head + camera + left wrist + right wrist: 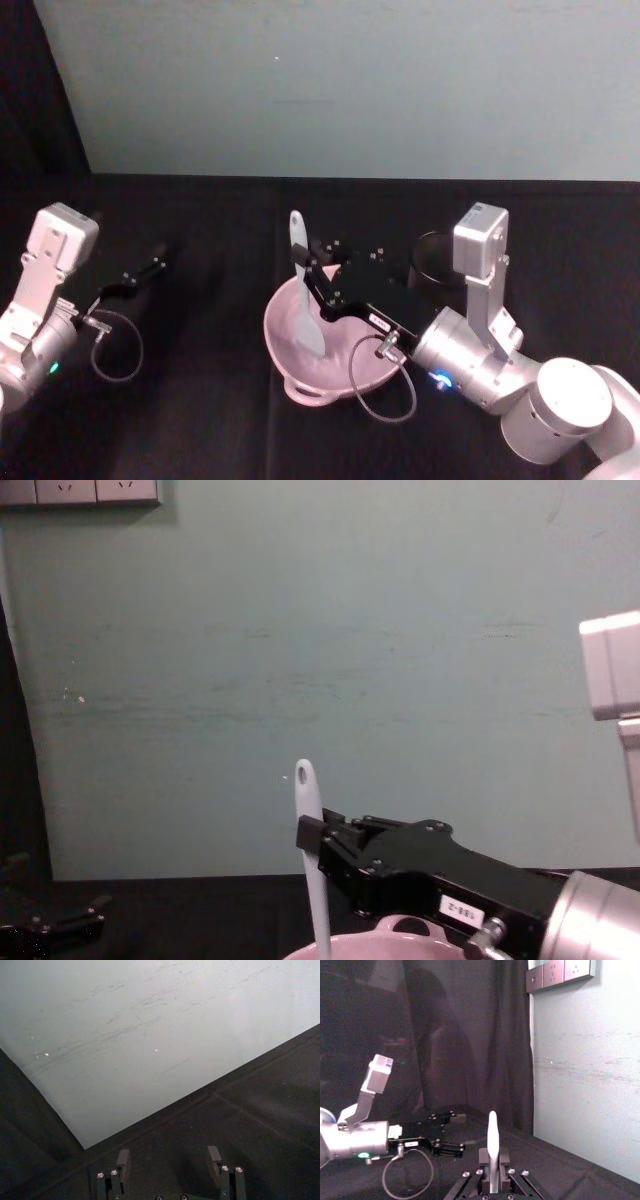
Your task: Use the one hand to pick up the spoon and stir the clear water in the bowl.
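My right gripper [313, 277] is shut on the white spoon [301, 262], holding it nearly upright over the pale pink bowl [281, 352]. The spoon's flat head sits down inside the bowl, and the holed handle end points up. From the chest view the spoon [312, 865] rises out of the bowl's rim [345, 944] with the right gripper [312, 836] clamped on its shaft. The right wrist view looks along the spoon [492, 1135] standing between that gripper's fingers [503, 1156]. My left gripper [148, 270] is parked far left, open and empty [168, 1160].
A black wire-mesh cup [432, 258] stands just behind the right wrist. A cable loop [380, 385] hangs from the right wrist over the bowl's near rim. The black table runs back to a pale green wall [350, 90]. The left arm [355, 1137] rests off to the side.
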`<state>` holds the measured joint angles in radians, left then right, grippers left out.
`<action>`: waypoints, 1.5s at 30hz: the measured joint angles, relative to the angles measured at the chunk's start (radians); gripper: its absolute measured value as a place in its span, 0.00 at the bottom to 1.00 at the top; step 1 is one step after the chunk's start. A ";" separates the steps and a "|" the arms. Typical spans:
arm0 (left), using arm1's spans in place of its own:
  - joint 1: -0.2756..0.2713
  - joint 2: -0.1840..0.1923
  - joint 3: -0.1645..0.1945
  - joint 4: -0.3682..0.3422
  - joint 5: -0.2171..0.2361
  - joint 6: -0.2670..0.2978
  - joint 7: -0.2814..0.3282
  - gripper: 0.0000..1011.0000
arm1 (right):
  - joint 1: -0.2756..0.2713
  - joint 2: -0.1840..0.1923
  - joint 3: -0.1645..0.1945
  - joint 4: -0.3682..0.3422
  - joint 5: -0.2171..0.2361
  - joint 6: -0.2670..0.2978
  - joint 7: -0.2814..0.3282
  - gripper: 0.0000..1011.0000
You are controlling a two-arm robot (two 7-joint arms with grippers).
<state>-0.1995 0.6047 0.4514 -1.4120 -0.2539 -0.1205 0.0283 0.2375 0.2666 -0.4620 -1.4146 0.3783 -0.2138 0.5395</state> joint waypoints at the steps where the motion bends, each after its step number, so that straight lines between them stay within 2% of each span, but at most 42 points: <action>1: 0.000 0.000 0.000 0.000 0.000 0.000 0.000 0.99 | 0.007 -0.004 -0.002 0.009 0.000 -0.003 0.001 0.11; 9: 0.000 0.000 0.000 0.000 0.000 0.000 0.000 0.99 | 0.076 -0.032 -0.012 0.098 -0.043 -0.040 -0.016 0.11; 14: 0.000 0.000 0.000 0.000 0.000 0.000 0.000 0.99 | 0.100 -0.044 0.003 0.139 -0.058 -0.055 -0.042 0.11; 19: 0.000 0.000 0.000 0.000 0.000 0.000 0.000 0.99 | 0.103 -0.042 0.026 0.144 -0.074 -0.061 -0.066 0.11; 27: 0.000 0.000 0.000 0.000 0.000 0.000 0.000 0.99 | 0.060 -0.007 0.076 0.084 -0.094 -0.047 -0.104 0.11; 34: 0.000 0.000 0.000 0.000 0.000 0.000 0.000 0.99 | 0.015 0.010 0.103 0.032 -0.094 -0.037 -0.114 0.11; 45: 0.000 0.000 0.000 0.000 0.000 0.000 0.000 0.99 | -0.060 0.034 0.108 -0.068 -0.075 -0.017 -0.097 0.11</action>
<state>-0.1996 0.6047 0.4514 -1.4120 -0.2539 -0.1205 0.0283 0.1776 0.3001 -0.3536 -1.4824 0.3034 -0.2305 0.4426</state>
